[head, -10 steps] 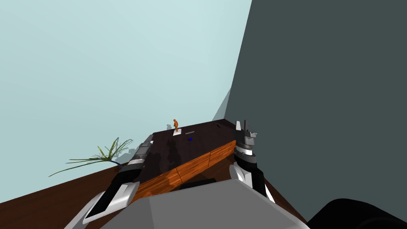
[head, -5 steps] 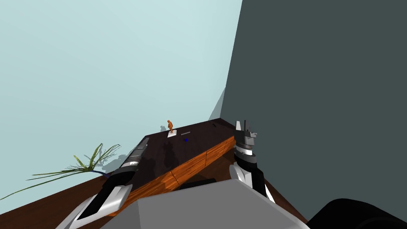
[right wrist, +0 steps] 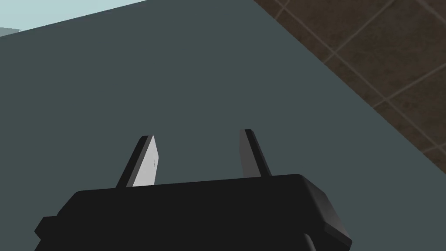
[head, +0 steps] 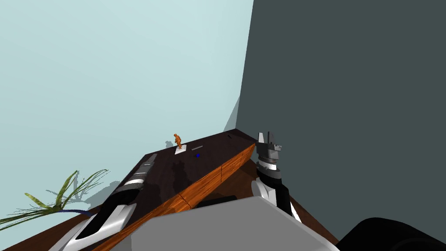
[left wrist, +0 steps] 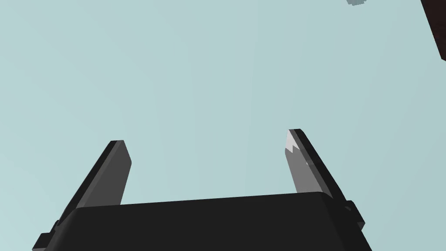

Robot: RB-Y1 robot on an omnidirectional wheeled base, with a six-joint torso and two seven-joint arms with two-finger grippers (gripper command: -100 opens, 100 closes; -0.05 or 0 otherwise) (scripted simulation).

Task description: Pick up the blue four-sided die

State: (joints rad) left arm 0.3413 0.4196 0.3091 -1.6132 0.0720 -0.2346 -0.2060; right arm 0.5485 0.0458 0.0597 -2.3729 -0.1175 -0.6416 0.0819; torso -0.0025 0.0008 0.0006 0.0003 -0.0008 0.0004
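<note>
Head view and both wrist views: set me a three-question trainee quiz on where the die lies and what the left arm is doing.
1. Which thing stands nearest the blue die on the dark cabinet top? A) orange figurine B) plant C) mug
2. True or false: the left arm has its jaws shut on the die.
3. Fill in: the cabinet's drawer fronts are ___ wood.
Key: 1 A; 2 false, they stand open on nothing; 3 orange-brown.

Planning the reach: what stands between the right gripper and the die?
Nothing visible. Bare cabinet top lies between the right gripper and the die; the figurine stands beyond the die, off that line.
</note>
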